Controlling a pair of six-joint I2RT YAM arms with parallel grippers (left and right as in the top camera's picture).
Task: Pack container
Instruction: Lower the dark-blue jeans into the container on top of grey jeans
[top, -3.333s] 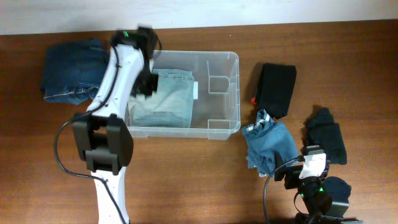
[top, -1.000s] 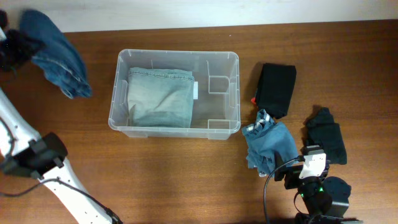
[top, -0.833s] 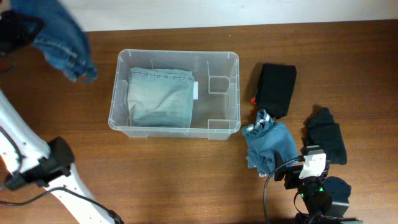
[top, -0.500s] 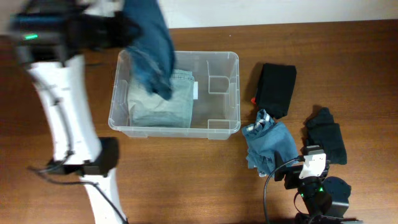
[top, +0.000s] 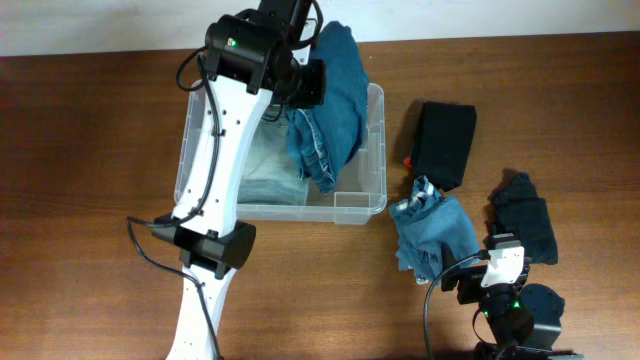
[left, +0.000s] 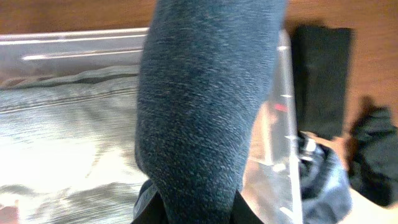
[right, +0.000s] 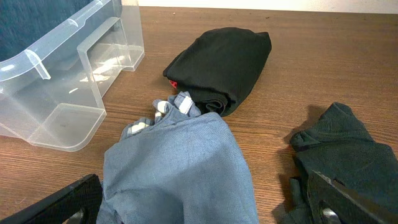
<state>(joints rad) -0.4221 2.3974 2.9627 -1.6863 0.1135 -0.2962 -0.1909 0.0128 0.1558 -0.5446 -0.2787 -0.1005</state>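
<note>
container (top: 376, 150): folded pale jeans (left: 62, 143) inside | left pincer (top: 310, 82) clamps dark jeans (top: 338, 95) above | right pincer (right: 205, 205) spread wide

Left fingers (left: 145, 210) mostly behind dark blue jeans (left: 205, 93); right fingers (right: 59, 202) cut by lower edge.

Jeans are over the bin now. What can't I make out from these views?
Left gripper: its fingers are buried under the dark jeans in the wrist view and covered by the arm overhead.
Light jeans in the container: the right part is hidden by the dark jeans in both views.
Right gripper: only the finger ends show; the rest is cut off by the wrist view's bottom edge.
</note>
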